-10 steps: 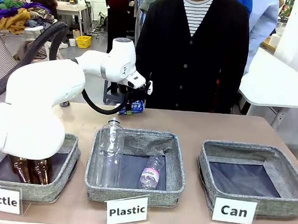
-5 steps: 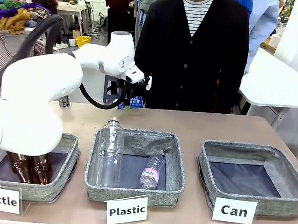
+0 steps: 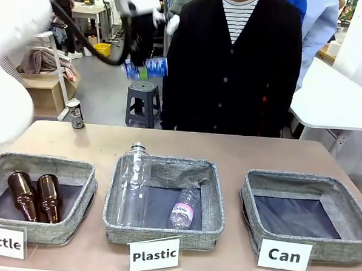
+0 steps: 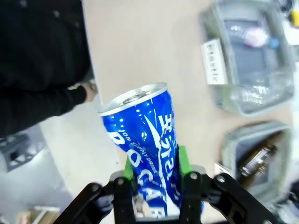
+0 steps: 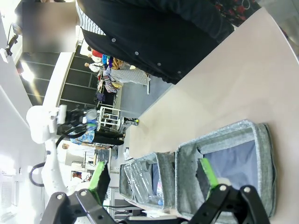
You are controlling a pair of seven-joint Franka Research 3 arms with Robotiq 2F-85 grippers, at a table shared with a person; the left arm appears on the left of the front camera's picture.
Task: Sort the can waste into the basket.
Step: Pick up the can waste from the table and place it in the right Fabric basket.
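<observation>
A crushed blue can [image 4: 145, 140] with white lettering is clamped between the green pads of my left gripper [image 4: 156, 171]. In the front view the left gripper [image 3: 138, 58] holds this blue can [image 3: 148, 67] high above the table's far edge, just to the left of the person. A dark can [image 3: 77, 113] stands on the far left of the table. The grey basket [image 3: 294, 178] behind the "Can" sign [image 3: 284, 254] sits at the right with only its dark base showing inside. My right gripper [image 5: 154, 178] is open above the table, looking over that basket [image 5: 261, 158].
The middle basket [image 3: 163, 235], signed "Plastic", holds two clear bottles. The left basket [image 3: 40, 162], signed "Bottle", holds two brown bottles. A person in a black cardigan stands at the far side, one hand [image 4: 91, 89] near the table edge.
My left arm has risen from the far table edge, carrying the blue can up and a little left. The Bottle basket, earlier behind the arm, now shows in full.
</observation>
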